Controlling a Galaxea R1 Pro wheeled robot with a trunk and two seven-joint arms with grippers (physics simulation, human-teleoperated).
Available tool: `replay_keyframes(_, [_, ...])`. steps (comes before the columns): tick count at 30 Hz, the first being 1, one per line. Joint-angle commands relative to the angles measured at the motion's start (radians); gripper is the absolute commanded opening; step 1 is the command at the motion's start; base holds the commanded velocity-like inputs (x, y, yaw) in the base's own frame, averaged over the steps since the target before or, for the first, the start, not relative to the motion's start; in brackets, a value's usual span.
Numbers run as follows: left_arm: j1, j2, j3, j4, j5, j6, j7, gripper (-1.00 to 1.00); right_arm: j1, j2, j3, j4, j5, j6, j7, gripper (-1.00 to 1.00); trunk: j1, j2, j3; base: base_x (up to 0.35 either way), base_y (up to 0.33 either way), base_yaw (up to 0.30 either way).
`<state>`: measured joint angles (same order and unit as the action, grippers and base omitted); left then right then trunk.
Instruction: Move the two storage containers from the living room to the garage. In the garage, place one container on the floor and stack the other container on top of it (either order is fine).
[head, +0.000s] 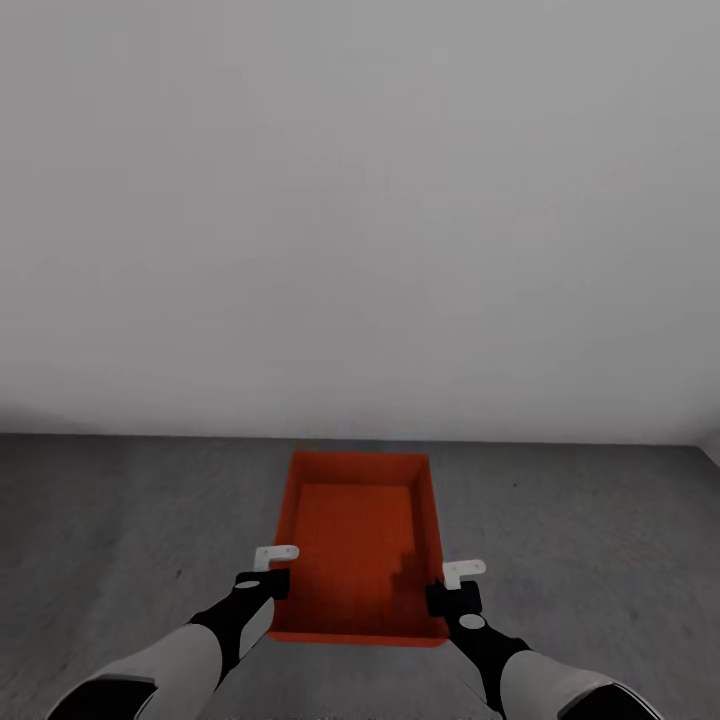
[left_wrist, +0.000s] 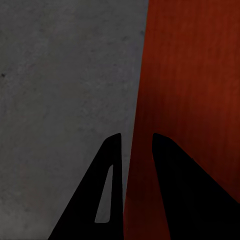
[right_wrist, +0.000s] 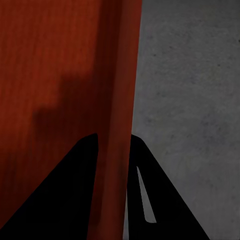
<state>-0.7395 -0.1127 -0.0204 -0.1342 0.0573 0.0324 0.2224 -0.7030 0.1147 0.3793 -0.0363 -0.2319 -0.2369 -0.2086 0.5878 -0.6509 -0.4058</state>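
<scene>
One orange-red storage container (head: 355, 530) is in front of me in the garage, open side up, above the dark grey concrete floor (head: 120, 520). My left gripper (head: 278, 566) is shut on its left wall near the front corner, and my right gripper (head: 456, 582) is shut on its right wall. In the left wrist view, the gripper (left_wrist: 136, 136) has its dark fingers on either side of the container (left_wrist: 195, 75) wall. The right wrist view shows the rim of the container (right_wrist: 60, 60) pinched in the gripper (right_wrist: 115, 136). I cannot tell whether the container touches the floor.
A plain white-grey wall (head: 360, 200) rises just beyond the container's far end. Bare concrete floor (left_wrist: 60, 75) spreads to the left and more floor (right_wrist: 190, 75) to the right of the container.
</scene>
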Motion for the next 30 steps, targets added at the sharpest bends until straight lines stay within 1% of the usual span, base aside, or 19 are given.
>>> replay_keyframes(1, [0.000,-0.001,0.004,-0.005,-0.003,-0.002,0.005,-1.00,-0.001,0.002,-0.068,0.002,-0.012,-0.001,0.001,-1.00,0.000,-0.001,-0.003,0.000,0.000,0.000])
replay_keyframes(30, [0.000,-0.001,0.004,-0.007,-0.004,-0.002,0.005,-1.00,-0.001,0.002,-0.068,0.003,-0.012,-0.002,0.001,-1.00,0.000,-0.001,-0.049,0.000,0.000,0.000])
